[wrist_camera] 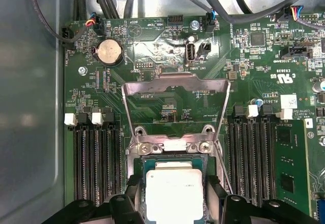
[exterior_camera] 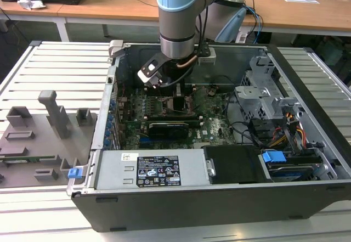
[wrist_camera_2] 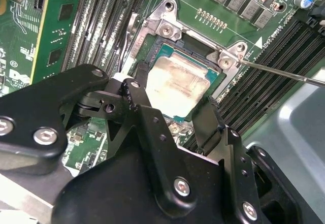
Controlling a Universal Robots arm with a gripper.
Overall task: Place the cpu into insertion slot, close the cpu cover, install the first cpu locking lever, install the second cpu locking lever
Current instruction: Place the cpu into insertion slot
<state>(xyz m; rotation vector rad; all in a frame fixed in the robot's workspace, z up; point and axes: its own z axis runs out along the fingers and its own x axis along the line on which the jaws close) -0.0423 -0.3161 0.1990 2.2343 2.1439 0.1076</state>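
A big metal table (exterior_camera: 55,66) with long ribs holds an open computer case (exterior_camera: 219,203). Some grey plastic shapes (exterior_camera: 52,113) sit on the table, at the exterior view's left of the case. A robot arm (exterior_camera: 178,11) in silver and light blue comes down from above into the middle of the case. A grey power box (exterior_camera: 156,170) with a sticker lies along the front wall of the case.

On the floor of the case lies a green board (wrist_camera: 254,66). The gripper (wrist_camera_2: 174,94) is black and hangs low over this board. Rows of long black slots (wrist_camera: 96,158) run on both sides of it.

In the first wrist view, the metal cover (wrist_camera: 175,84) is a thin silver frame with a big window. It is flipped up and open, just past the socket (wrist_camera_2: 161,49). In the second wrist view, a thin metal rod (wrist_camera_2: 284,74) sticks out to the side from one corner of the socket.

The chip (wrist_camera: 174,196) is a flat silver square, and it sits in the socket. The two black fingers (wrist_camera: 134,193) are one on each side of the chip. They are wide open and do not pinch its edges.

A small round battery (wrist_camera: 109,51) sits on the board, well apart from the chip.
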